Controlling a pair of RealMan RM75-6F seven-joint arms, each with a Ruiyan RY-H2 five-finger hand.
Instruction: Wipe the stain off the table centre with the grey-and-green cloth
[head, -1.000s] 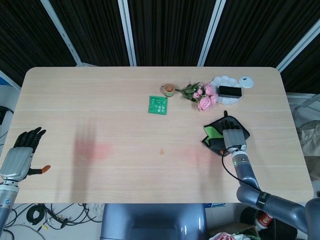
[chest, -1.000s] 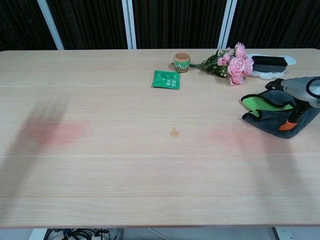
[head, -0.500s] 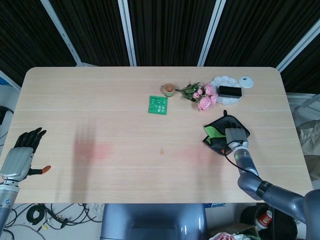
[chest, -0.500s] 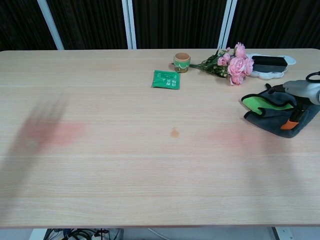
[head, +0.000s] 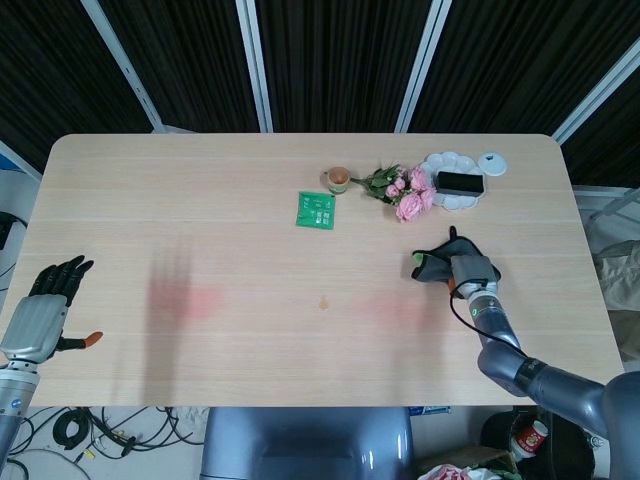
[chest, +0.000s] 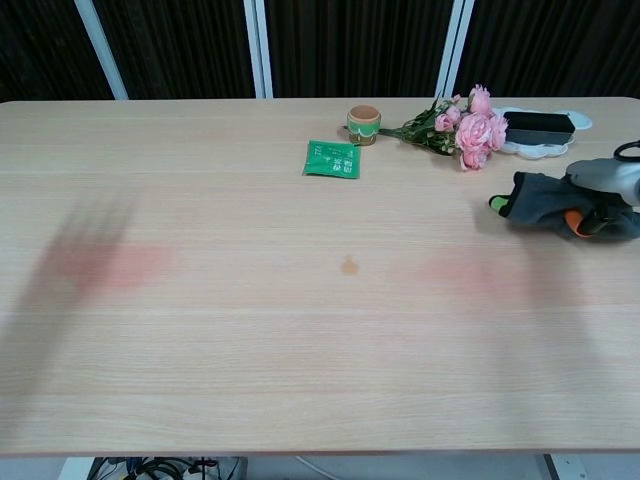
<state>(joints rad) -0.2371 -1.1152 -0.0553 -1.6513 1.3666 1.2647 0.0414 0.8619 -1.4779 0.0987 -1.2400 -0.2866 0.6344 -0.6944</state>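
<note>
Head view shows your right hand (head: 470, 270) grasping the cloth (head: 432, 266), bunched into a dark grey wad with one green corner showing, at the table's (head: 250, 330) right side, well apart from the small brown stain (head: 323, 302) at centre. Your left hand (head: 45, 305) hangs released over the table's left side. Chest view cuts off the right hand at the frame edge.

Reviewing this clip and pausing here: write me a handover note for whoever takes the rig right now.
Right hand grips the grey-and-green cloth, bunched up at the table's right side.
Left hand is open, over the near left corner, holding nothing.
The stain sits at the table centre, unwiped.
Done: cloth grasped.
Left: carry the cloth to the stain and wipe it off.
</note>
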